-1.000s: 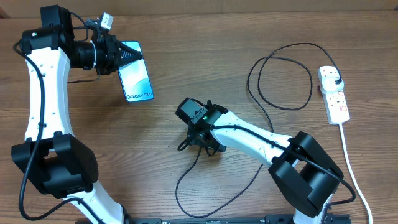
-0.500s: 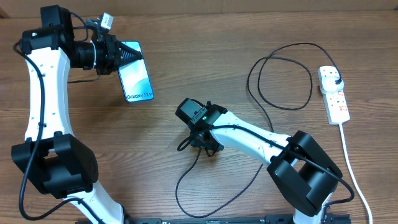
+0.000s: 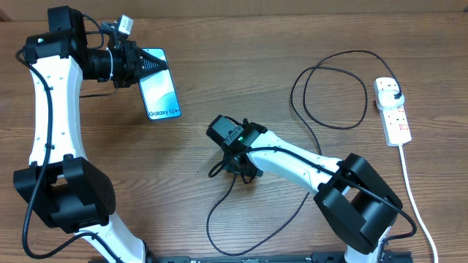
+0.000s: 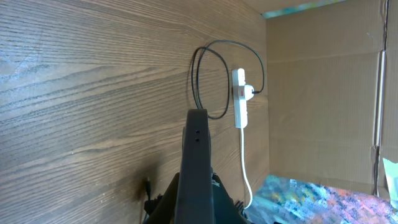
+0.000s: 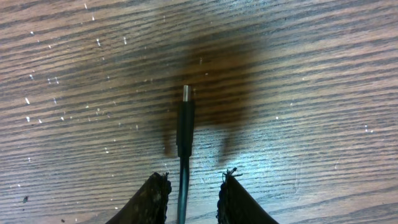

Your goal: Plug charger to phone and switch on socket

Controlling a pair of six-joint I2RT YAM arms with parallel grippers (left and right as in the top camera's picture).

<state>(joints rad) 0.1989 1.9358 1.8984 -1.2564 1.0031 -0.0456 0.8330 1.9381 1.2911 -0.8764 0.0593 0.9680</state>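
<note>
My left gripper (image 3: 150,66) is shut on the top end of the phone (image 3: 162,95), which has a cyan screen and is held at the table's far left. In the left wrist view the phone (image 4: 198,149) shows edge-on. The charger cable (image 3: 330,91) loops across the table to its white plug (image 3: 395,93) in the white socket strip (image 3: 393,117) at the right. Its connector tip (image 5: 185,119) lies on the wood. My right gripper (image 5: 193,194) is open and low over the table, and the cable runs between its fingers, closer to the left one. In the overhead view it (image 3: 240,169) is mid-table.
The strip's white cord (image 3: 413,204) runs down the right side to the front edge. More black cable curls in a loop (image 3: 219,234) at the front centre. A cardboard wall (image 4: 323,93) stands behind the strip.
</note>
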